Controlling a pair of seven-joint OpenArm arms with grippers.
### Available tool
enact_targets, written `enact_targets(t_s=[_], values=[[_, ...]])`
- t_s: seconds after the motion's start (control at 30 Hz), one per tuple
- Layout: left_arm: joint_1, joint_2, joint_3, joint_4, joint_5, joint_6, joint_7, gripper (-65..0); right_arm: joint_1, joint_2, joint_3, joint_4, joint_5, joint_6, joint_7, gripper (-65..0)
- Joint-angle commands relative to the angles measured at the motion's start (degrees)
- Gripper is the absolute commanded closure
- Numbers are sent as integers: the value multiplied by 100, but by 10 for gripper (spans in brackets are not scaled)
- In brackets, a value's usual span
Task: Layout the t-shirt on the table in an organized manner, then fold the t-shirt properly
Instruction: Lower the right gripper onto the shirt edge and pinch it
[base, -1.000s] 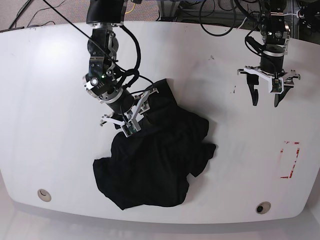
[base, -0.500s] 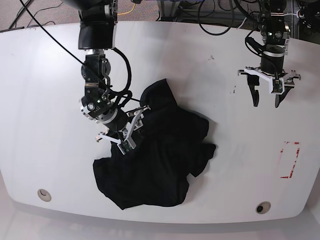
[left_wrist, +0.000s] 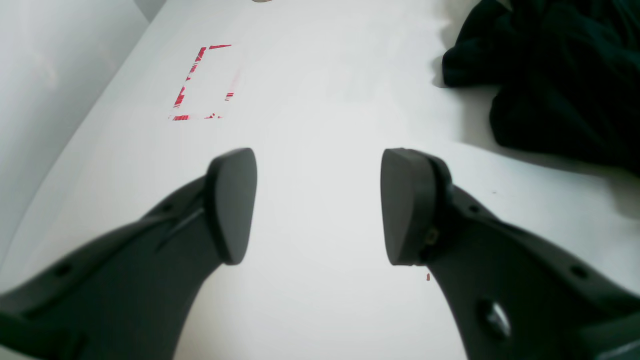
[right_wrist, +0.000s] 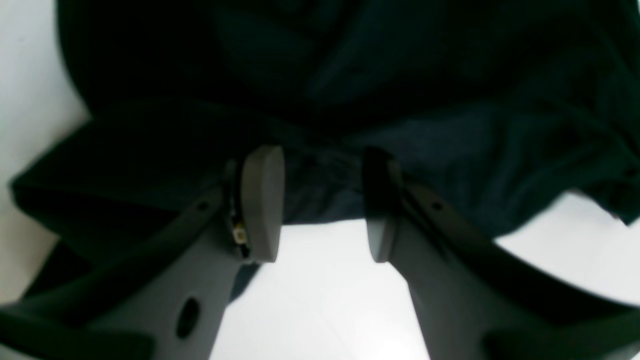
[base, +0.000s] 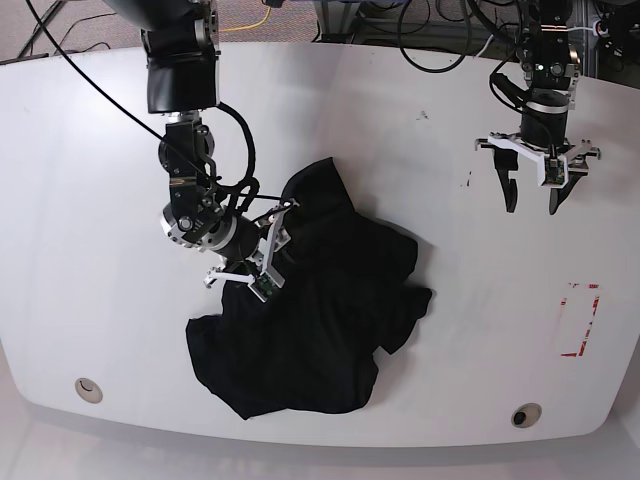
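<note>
The black t-shirt (base: 320, 320) lies crumpled in a heap at the middle of the white table (base: 100, 150). My right gripper (base: 268, 262) is low over the heap's upper left edge. In the right wrist view the right gripper (right_wrist: 322, 200) is open, its fingertips (right_wrist: 262, 200) straddling the hem of the t-shirt (right_wrist: 400, 75) above bare table (right_wrist: 320, 300). My left gripper (base: 532, 205) hangs open at the far right, well away from the cloth. The left wrist view shows the left gripper (left_wrist: 320, 205) empty over the table (left_wrist: 325, 75), with the t-shirt (left_wrist: 550, 75) at the upper right.
A red dashed rectangle (base: 581, 320) marks the table near its right edge, also visible as the red rectangle (left_wrist: 202, 82) in the left wrist view. Two round grommets (base: 88, 389) (base: 526, 414) sit by the front edge. Black cables (base: 440, 50) trail at the back.
My right arm has swung left and down along the shirt's upper left edge, its gripper turning. The shirt's upper lobe has stayed where it was. The left arm has stayed still.
</note>
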Motion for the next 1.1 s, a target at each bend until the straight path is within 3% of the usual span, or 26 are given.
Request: enact_targets(t_s=[0.0, 0.33, 0.6, 1.07], values=[[-2, -42, -23, 100, -3, 31, -163, -368, 180, 43, 16, -16, 62, -10, 153, -255], [-2, -25, -23, 100, 6, 31, -163, -368, 496, 61, 7, -385, 53, -10, 170, -255], [-19, -25, -23, 100, 15, 31, -163, -368, 831, 193, -239, -1000, 44, -10, 496, -255], [-28, -51, -32, 100, 15, 31, -163, -368, 681, 325, -591, -1062, 71, -10, 557, -255]])
